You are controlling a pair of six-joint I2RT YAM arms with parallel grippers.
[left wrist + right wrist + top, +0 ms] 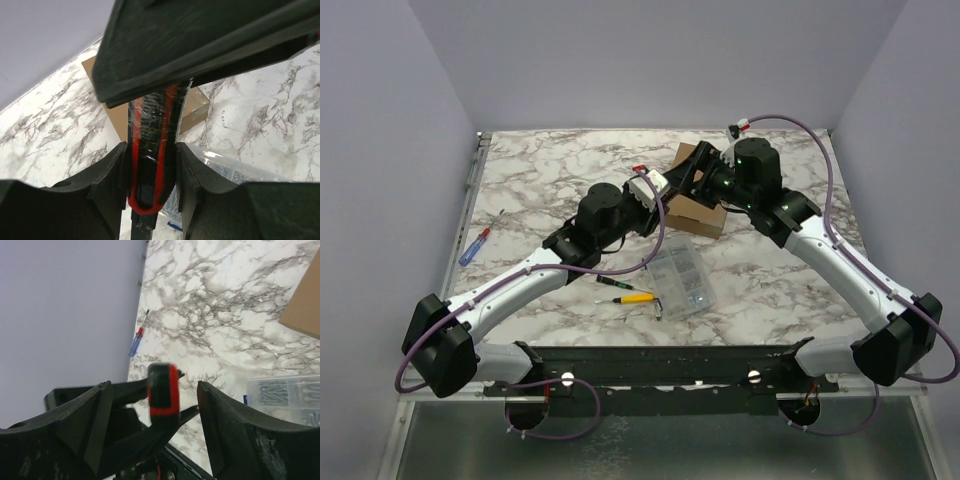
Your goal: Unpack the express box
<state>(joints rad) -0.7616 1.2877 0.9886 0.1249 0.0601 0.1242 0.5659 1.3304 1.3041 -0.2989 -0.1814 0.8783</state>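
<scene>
Gripping red-black tool (152, 115), left pincer (150, 152); right pincer (154, 390) wide; express box (697, 216) half-hidden.

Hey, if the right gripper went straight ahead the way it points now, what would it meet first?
The red and black tool held in the left gripper: its end sits between the open fingers of the right gripper, though depth is hard to judge.

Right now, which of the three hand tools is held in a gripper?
The red-and-black cutter, clamped in the left gripper; the yellow-handled screwdriver and the blue-handled screwdriver both lie on the table.
</scene>
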